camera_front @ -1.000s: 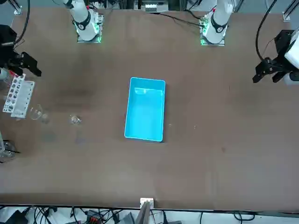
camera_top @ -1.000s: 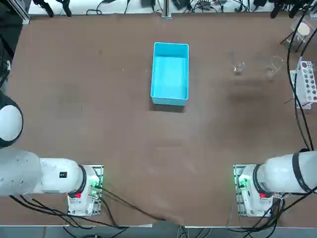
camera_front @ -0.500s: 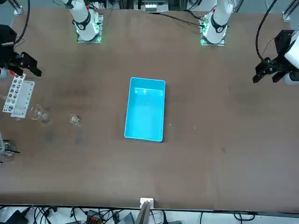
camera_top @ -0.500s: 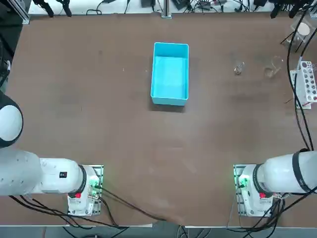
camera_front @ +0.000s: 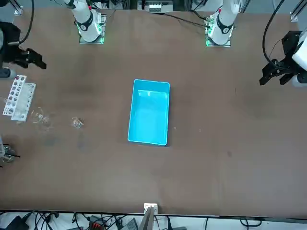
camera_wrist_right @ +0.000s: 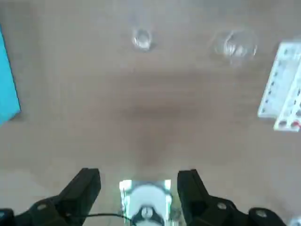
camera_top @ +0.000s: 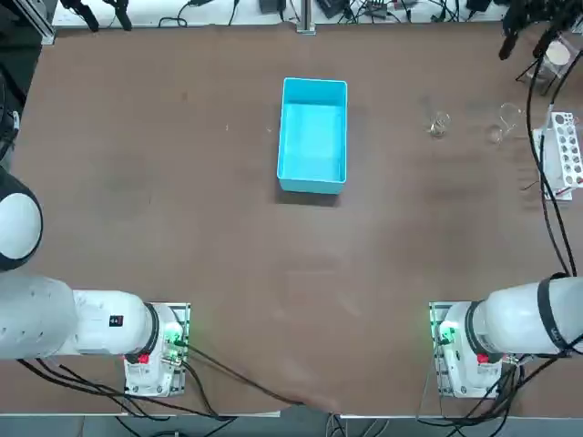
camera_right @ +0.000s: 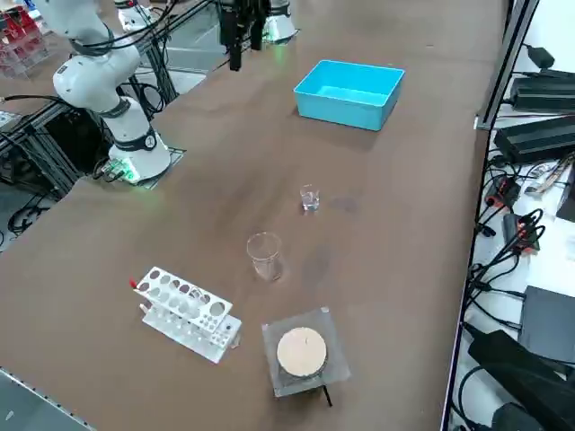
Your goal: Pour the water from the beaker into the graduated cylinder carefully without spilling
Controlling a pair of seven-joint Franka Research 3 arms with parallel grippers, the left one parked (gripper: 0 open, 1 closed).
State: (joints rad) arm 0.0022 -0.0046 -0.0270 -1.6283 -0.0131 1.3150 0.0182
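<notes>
The beaker (camera_top: 506, 119), a small clear cup with a wide rim, stands upright at the far right of the table. The graduated cylinder (camera_top: 439, 125), much narrower, stands a short way to its left. The side view shows the beaker (camera_right: 264, 254) nearer the camera than the graduated cylinder (camera_right: 310, 197). My right gripper (camera_wrist_right: 138, 178) hangs open and empty high above the table, well apart from both vessels. It looks down on the beaker (camera_wrist_right: 233, 45) and the graduated cylinder (camera_wrist_right: 141, 38). My right gripper (camera_front: 29, 58) shows near the rack in the front view.
A white rack (camera_top: 565, 150) with round holes lies at the right edge, beside the beaker. A clear square stand with a tan disc (camera_right: 301, 351) sits beyond it. A blue bin (camera_top: 313, 135) stands at mid-table, left of the cylinder.
My right gripper has shifted away from the rack toward the table's edge in the front view, and its shadow beside the vessels has faded. Beaker and cylinder have not moved.
</notes>
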